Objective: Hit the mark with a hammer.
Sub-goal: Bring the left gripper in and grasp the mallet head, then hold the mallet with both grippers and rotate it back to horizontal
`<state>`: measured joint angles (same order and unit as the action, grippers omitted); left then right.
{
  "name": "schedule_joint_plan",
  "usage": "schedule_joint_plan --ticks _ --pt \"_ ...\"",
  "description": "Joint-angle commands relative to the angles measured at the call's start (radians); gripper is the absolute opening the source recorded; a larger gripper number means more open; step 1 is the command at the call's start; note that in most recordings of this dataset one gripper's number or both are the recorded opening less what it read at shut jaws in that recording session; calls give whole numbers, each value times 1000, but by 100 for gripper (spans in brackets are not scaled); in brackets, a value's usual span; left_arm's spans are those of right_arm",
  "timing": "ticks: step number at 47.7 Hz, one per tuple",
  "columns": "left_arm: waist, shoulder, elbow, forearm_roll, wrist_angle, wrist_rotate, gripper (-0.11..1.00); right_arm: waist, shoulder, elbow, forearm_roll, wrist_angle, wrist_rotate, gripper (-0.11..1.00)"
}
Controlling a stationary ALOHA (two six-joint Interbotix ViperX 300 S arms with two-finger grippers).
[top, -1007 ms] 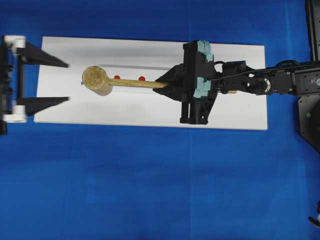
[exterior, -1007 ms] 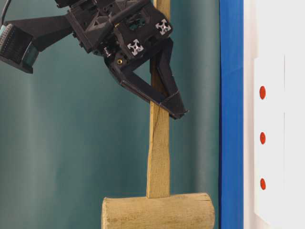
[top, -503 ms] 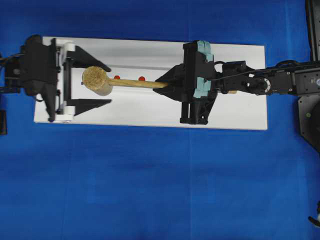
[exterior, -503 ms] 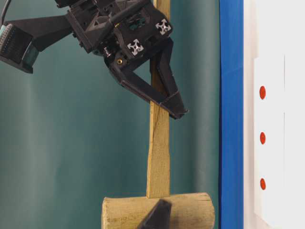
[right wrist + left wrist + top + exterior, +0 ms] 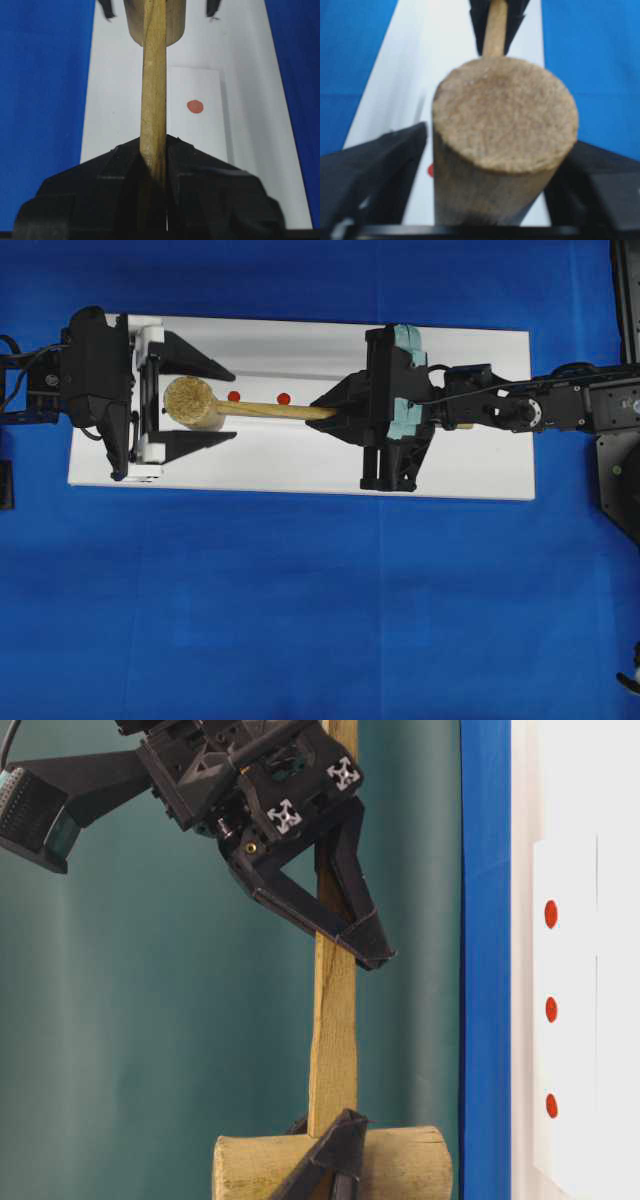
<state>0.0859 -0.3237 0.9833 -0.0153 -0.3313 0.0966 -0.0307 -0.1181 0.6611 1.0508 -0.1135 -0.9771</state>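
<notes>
Hammer (image 5: 240, 406) handle clamped in right end effector (image 5: 325, 412); left end effector (image 5: 212, 406) wide, flanking head. Three red marks (image 5: 551, 1010).

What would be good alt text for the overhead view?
A right pincer holds a wooden mallet by its handle above a white board on a blue cloth. A left pincer straddles the mallet's head from the left, jaws apart. Two red dots show beside the handle.
</notes>
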Motion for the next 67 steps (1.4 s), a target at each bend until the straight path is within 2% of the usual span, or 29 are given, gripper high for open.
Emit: schedule_joint_plan --ticks 1,4,37,42,50,54,60,67 --pt "3 -6 -21 2 -17 8 60 5 -14 -35 -3 -5 0 2" --pt "0 -5 -18 3 -21 20 43 6 -14 -35 -3 -3 0 2" --pt "-2 -8 -14 3 -12 11 45 8 -14 -34 -2 32 14 3" --pt "0 -9 -14 3 2 9 45 8 -14 -35 3 28 15 22" --pt "0 -12 -14 -3 23 -2 45 9 -14 -34 5 2 11 75" --pt "-2 -12 -14 -3 29 -28 45 11 -17 -35 5 -3 8 93" --pt "-2 -20 -18 -3 49 -127 45 9 -28 -34 2 -3 3 89" --pt "-20 -38 -23 -3 80 -302 45 11 -38 -28 -17 -18 -3 90"
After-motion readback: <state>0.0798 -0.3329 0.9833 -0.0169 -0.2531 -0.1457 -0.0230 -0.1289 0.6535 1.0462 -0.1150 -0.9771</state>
